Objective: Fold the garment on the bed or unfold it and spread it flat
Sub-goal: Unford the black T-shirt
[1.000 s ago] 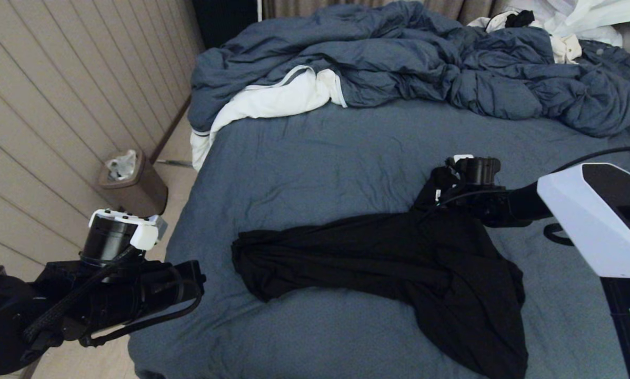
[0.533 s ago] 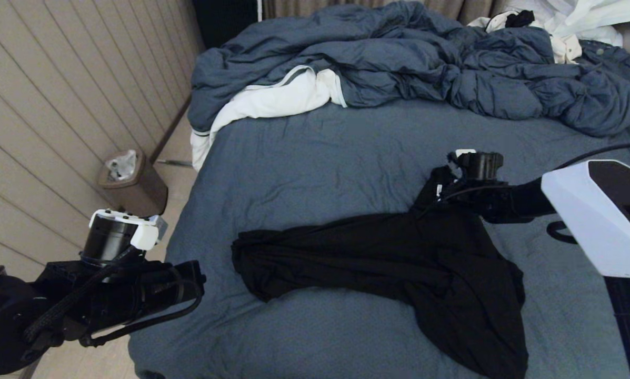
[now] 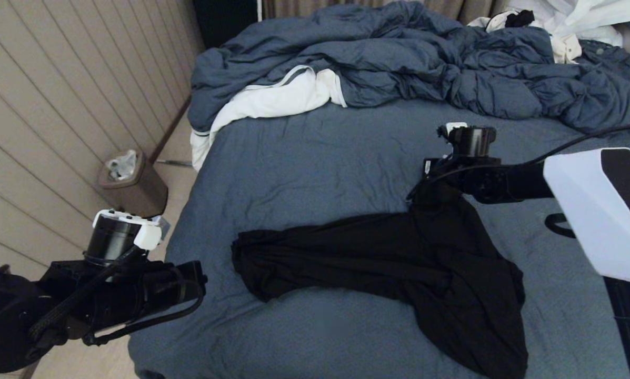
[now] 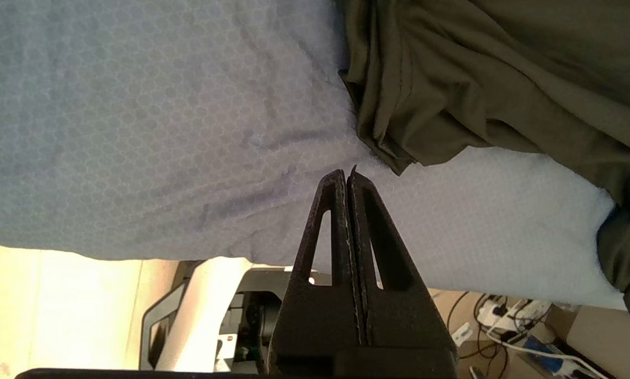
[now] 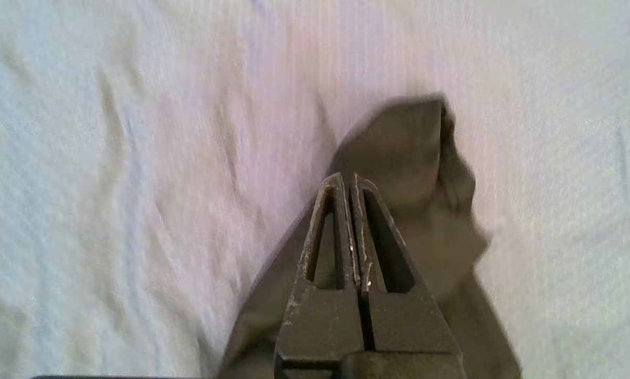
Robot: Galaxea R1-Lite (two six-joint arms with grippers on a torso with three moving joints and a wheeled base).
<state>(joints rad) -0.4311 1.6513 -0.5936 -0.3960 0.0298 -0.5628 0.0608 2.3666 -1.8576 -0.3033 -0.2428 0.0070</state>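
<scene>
My right gripper [image 5: 349, 181], black with slotted triangular fingers, reaches out from my white-shelled right arm [image 3: 593, 205] over the right half of the scene, fingers pressed together with dark cloth pinched at them. My left gripper [image 4: 346, 176], likewise black, rests low at the left on my left arm [image 3: 99, 300], fingers closed on nothing.

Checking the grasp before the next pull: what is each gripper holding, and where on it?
The right gripper pinches the black garment by a peak of its far edge, lifted off the bed. The left gripper holds nothing.
</scene>
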